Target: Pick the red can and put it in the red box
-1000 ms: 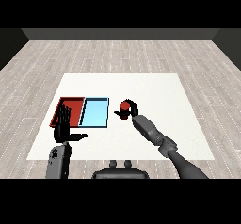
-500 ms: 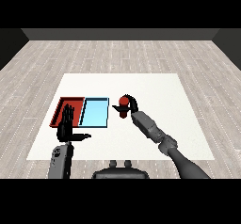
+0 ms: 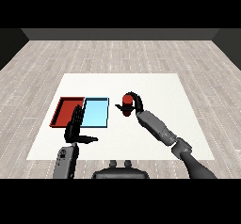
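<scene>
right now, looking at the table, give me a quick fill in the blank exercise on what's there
1. The right hand is curled round the ____ can.
2. The red tray lies directly to the ____ of the light blue tray in the head view.
3. The left hand, fingers straight, holds ____.
4. The can is to the ____ of both trays in the view.

Missing words: red; left; nothing; right

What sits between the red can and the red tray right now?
In the head view, the light blue tray lies between the red can, held by the right hand, and the red tray.
</scene>
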